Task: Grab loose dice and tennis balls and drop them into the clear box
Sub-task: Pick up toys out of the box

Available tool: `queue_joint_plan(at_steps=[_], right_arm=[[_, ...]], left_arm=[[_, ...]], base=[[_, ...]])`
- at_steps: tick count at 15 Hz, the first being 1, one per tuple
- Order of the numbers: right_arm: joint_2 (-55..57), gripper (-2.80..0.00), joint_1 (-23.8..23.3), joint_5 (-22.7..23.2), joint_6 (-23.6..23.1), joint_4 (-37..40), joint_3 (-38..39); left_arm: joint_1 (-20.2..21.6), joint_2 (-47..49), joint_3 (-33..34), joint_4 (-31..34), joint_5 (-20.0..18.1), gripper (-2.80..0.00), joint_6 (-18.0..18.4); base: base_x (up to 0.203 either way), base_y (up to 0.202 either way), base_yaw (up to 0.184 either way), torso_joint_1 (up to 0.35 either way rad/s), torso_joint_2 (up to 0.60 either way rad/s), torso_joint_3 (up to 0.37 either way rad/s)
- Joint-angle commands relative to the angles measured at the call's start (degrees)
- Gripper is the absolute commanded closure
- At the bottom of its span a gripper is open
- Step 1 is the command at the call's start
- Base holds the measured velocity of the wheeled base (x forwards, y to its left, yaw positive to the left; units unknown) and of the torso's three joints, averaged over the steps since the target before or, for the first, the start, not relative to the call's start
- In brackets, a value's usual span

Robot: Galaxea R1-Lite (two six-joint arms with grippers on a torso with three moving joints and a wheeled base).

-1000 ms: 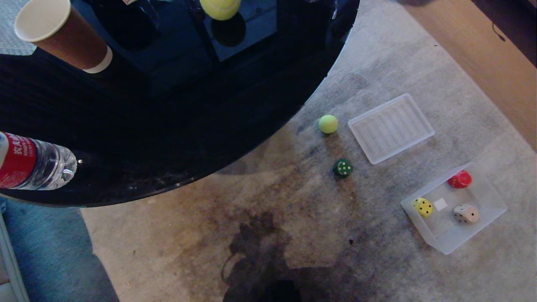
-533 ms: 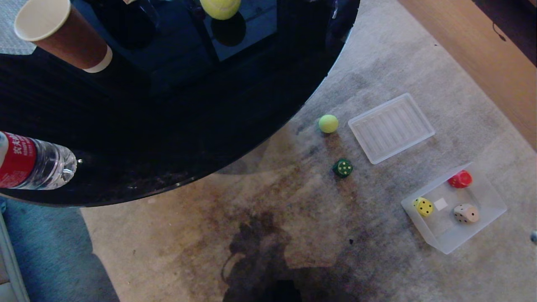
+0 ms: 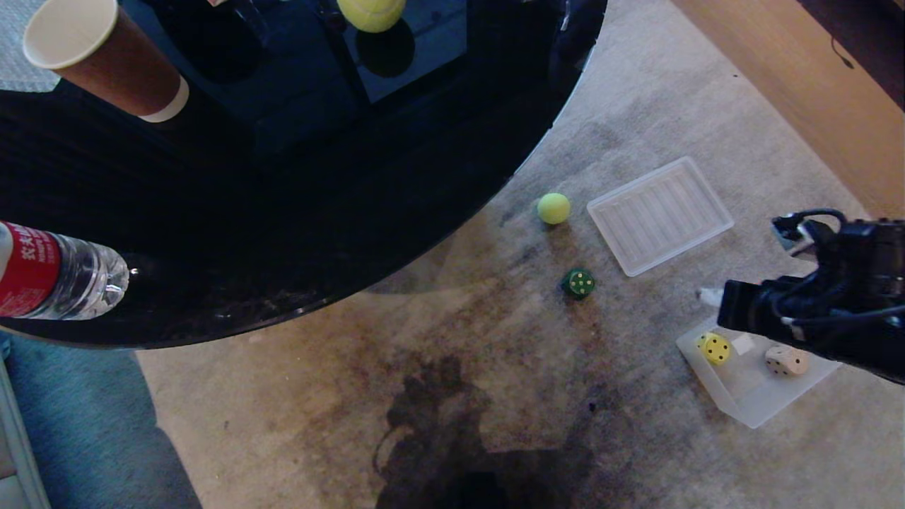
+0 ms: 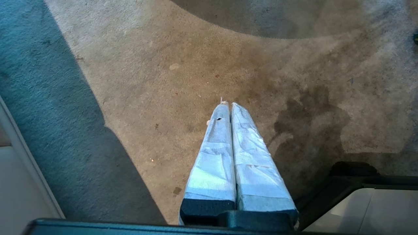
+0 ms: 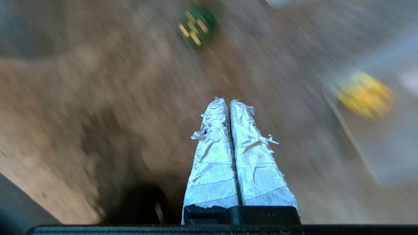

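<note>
Down on the stained carpet [image 3: 495, 367], the right pincer [image 3: 707, 295] juts in from the right edge of the head frame, its black arm lying across the upper part of the clear box [image 3: 749, 406]; in the right wrist view its two taped fingers [image 5: 212, 156] press together with nothing between them. That box sits at the lower right of the head frame and shows a yellow die [image 3: 714, 348] toward its left side and a beige die [image 3: 785, 360] toward its right, a small white sticker [image 3: 742, 344] between them. A dark green die [image 3: 578, 283] lies loose on the carpet right of centre, well apart from the box, with a tennis ball [image 3: 553, 208] above it and a flat ribbed lid [image 3: 659, 215] just to the right of the ball. A second tennis ball [image 3: 370, 13] rests on the round black desk [image 3: 283, 233] at the top edge, where a paper cup [image 3: 99, 56] stands at upper left and a water bottle [image 3: 56, 272] lies at the left edge. The left pincer [image 4: 228, 105], seen only in the left wrist view, hangs over bare carpet with its fingers closed on nothing
</note>
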Motion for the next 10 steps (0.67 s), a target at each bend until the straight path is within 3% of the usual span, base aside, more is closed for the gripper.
queue_joint_plan(at_steps=[1, 3, 4, 7, 10], right_arm=[[12.86, 0.00, 2.16, 0.61, 0.81, -3.19, -5.87], [15.29, 0.00, 2.36, 3.29, -1.08, -3.84, -6.95], [17.08, -2.80, 2.35, 3.56, -3.00, -3.87, -7.04], [23.16, -2.80, 2.28, 2.63, -12.41, -3.93, -9.73], [26.14, -2.80, 1.78, 2.05, -15.60, -4.00, -13.93]], left_arm=[[0.02, -0.02, 0.00, 0.00, 0.00, 0.00, 0.02], [0.02, -0.02, 0.00, 0.00, 0.00, 0.00, 0.02], [0.02, -0.02, 0.00, 0.00, 0.00, 0.00, 0.02], [0.02, -0.02, 0.00, 0.00, 0.00, 0.00, 0.02], [0.02, -0.02, 0.00, 0.00, 0.00, 0.00, 0.11]], base=[[0.000, 0.000, 0.000, 0.000, 0.00, 0.000], [0.000, 0.000, 0.000, 0.000, 0.00, 0.000], [0.000, 0.000, 0.000, 0.000, 0.00, 0.000], [0.000, 0.000, 0.000, 0.000, 0.00, 0.000], [0.000, 0.000, 0.000, 0.000, 0.00, 0.000]])
